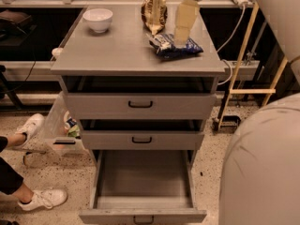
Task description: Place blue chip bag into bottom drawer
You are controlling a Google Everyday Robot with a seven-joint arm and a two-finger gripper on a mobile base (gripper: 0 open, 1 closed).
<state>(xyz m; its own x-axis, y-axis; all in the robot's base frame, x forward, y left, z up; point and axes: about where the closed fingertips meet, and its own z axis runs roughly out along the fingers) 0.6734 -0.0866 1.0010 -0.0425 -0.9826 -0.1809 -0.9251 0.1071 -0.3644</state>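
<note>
The blue chip bag (176, 46) lies flat on the grey cabinet top (117, 50), at its right side. My gripper (183, 32) hangs from above, its pale fingers (185, 20) pointing down right over the bag's middle, well above it. The bottom drawer (143, 182) is pulled fully out at the cabinet's foot, its plain grey tray showing nothing inside.
A brown-and-tan chip bag (154, 13) stands just behind the blue one. A white bowl (97, 19) sits at the back left of the top. The two upper drawers (139, 106) are partly open. My arm's pale bulk (262, 163) fills the lower right. A person's feet (33, 125) are at left.
</note>
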